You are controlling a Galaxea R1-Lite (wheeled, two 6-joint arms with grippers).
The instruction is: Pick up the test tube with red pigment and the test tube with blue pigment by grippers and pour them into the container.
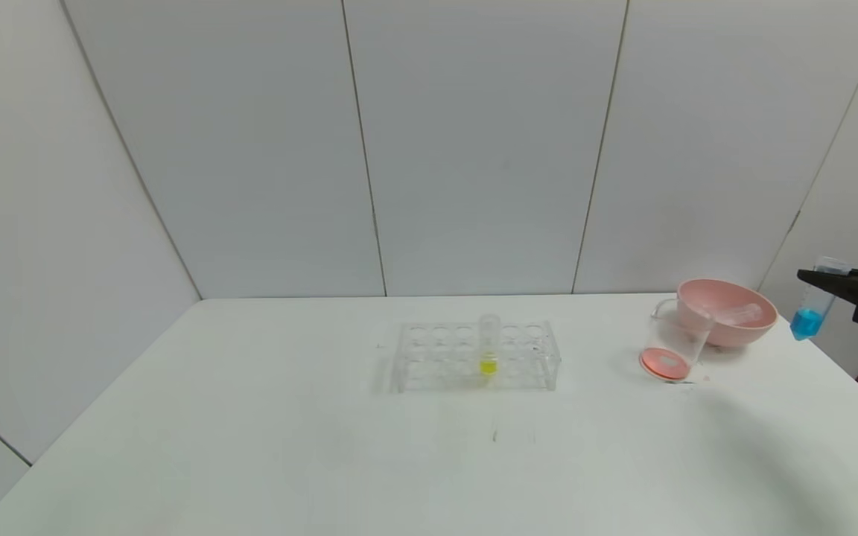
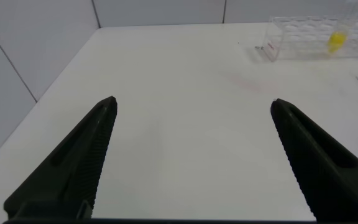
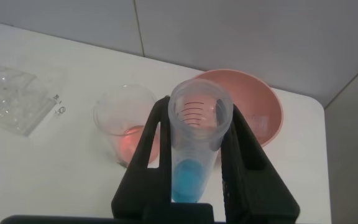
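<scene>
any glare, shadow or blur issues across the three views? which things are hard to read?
Head view: even light; soft shadow on the table at front right; clear rack nearly vanishes against it. Left wrist view: open left gripper sharp, rack far off and cut by the frame. Right wrist view: right gripper holds the blue tube, close and soft-edged; beaker behind reads faint.

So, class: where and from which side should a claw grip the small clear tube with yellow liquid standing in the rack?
Grip the small clear tube with yellow liquid by its upper part, from above. It stands upright in the clear many-holed rack, whose walls surround its lower half; only its top protrudes.
</scene>
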